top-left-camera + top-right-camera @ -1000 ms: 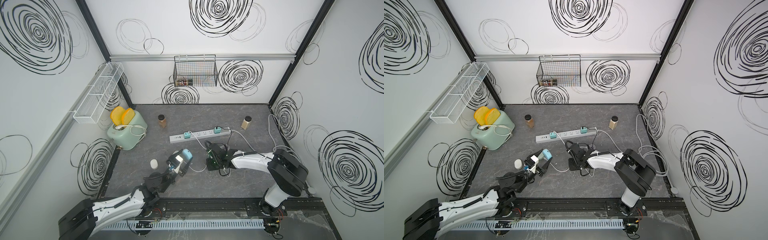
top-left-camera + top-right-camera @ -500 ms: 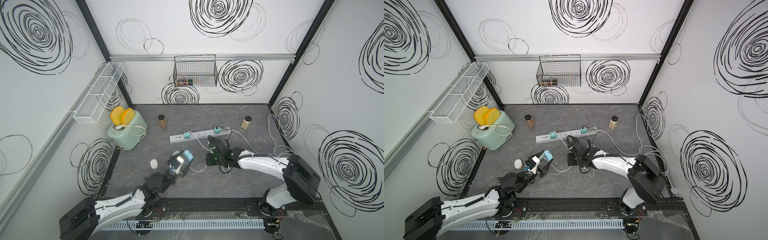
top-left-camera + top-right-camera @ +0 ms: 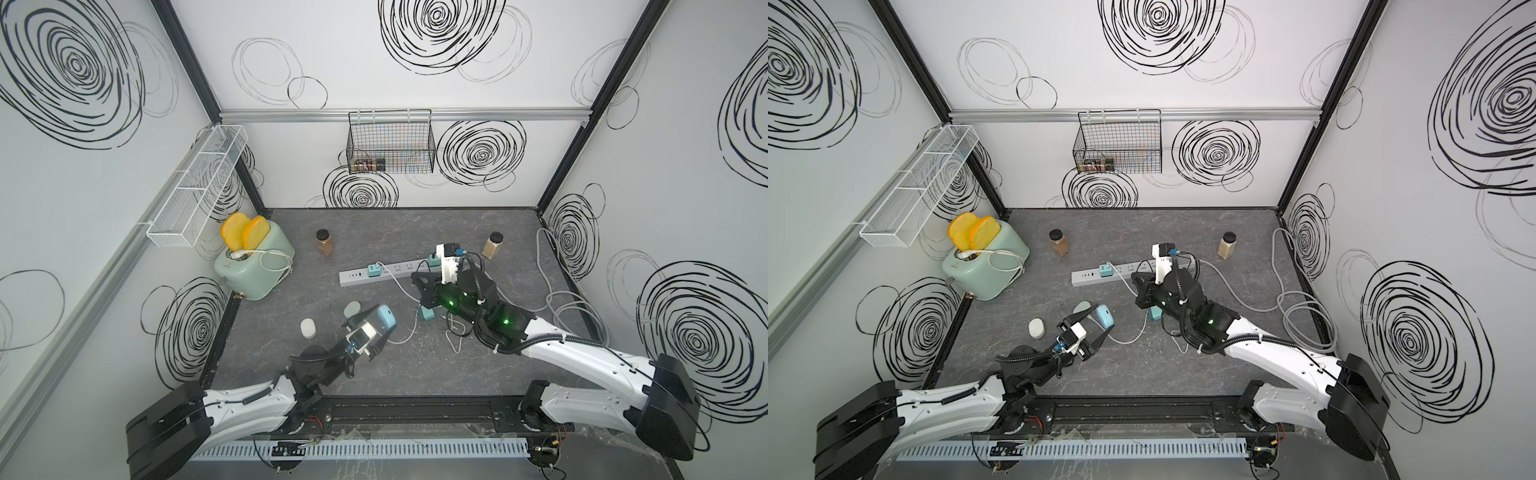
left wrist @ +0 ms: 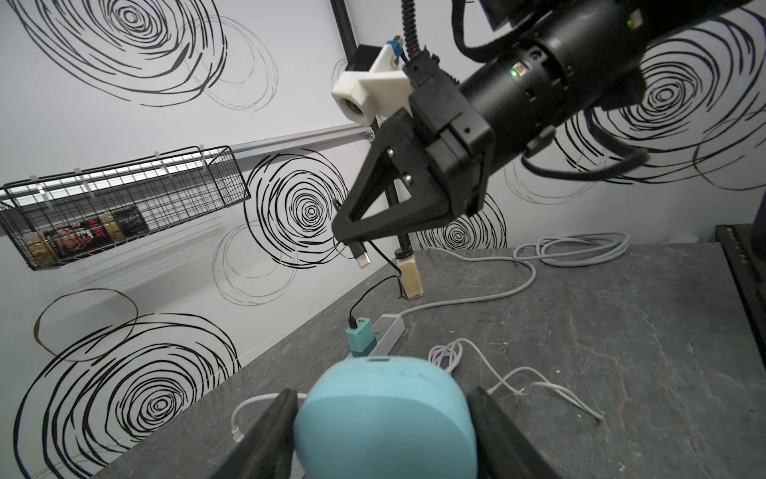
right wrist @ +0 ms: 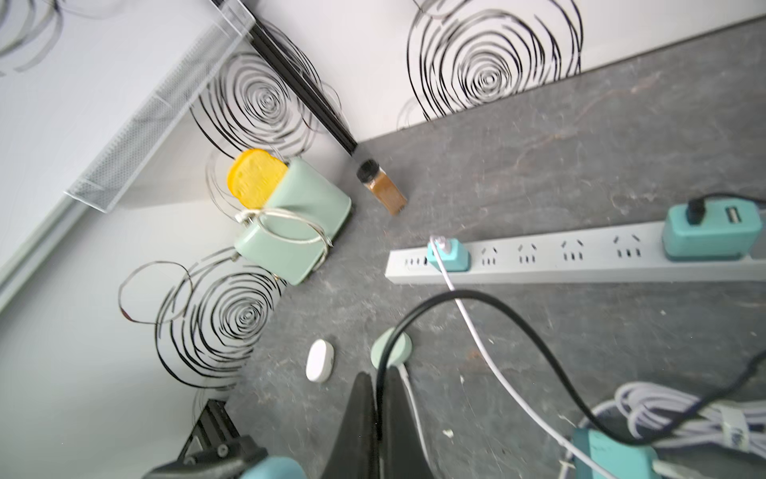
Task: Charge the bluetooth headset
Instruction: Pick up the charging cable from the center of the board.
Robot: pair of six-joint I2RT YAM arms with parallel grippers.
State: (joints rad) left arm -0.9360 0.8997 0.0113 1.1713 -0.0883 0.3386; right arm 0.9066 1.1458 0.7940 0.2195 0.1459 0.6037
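Grey stone-patterned tabletop (image 3: 395, 365) enclosed by white walls marked with black swirls. Nearest the front rail, a blue headset case (image 4: 383, 414) is held clear of the table by the left gripper (image 3: 376, 325), whose fingers are pressed against its two sides. A small slot, judged to be the charging port, is seen on the end turned away from the wrist. Just beyond and above, the plug (image 4: 361, 256) of a black cable (image 5: 464, 292) is pinched in the closed tips of the right gripper (image 4: 347, 236), apart from the case. Farther back, the cable is seated in a teal charger (image 5: 711, 236) on the power strip (image 5: 539, 265). For a clean insertion, the plug should be brought square to the slot and pushed straight, with the case kept steady and slack left in the cable. A wire basket (image 3: 390, 145) is hung on the back wall.
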